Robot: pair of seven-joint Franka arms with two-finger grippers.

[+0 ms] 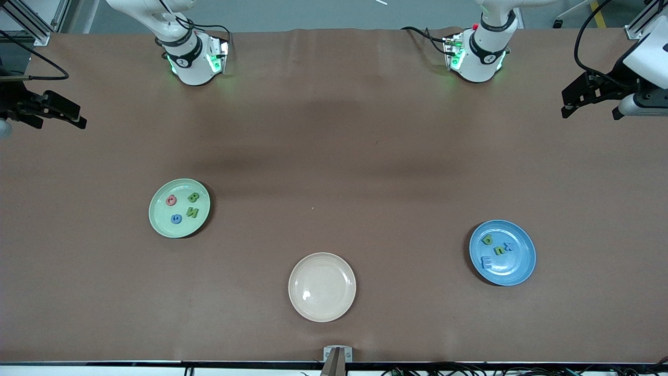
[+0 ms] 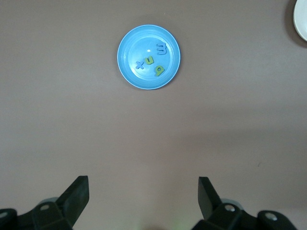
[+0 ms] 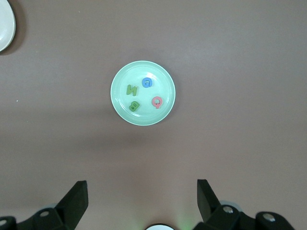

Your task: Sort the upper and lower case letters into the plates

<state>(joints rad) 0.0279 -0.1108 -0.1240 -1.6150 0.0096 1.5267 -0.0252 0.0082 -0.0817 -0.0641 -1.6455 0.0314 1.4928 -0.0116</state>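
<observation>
The mint green plate lies toward the right arm's end of the table. It holds several letters: a pink one, a green B, a green N and a blue one. The blue plate lies toward the left arm's end. It holds a green letter, a green u, a blue x and a blue m. My left gripper hangs open and empty over its end of the table. My right gripper hangs open and empty over its own end.
A cream-beige plate with nothing in it lies nearest the front camera, between the two other plates. The arms' bases stand at the table's edge farthest from the camera. Brown table surface stretches between the plates.
</observation>
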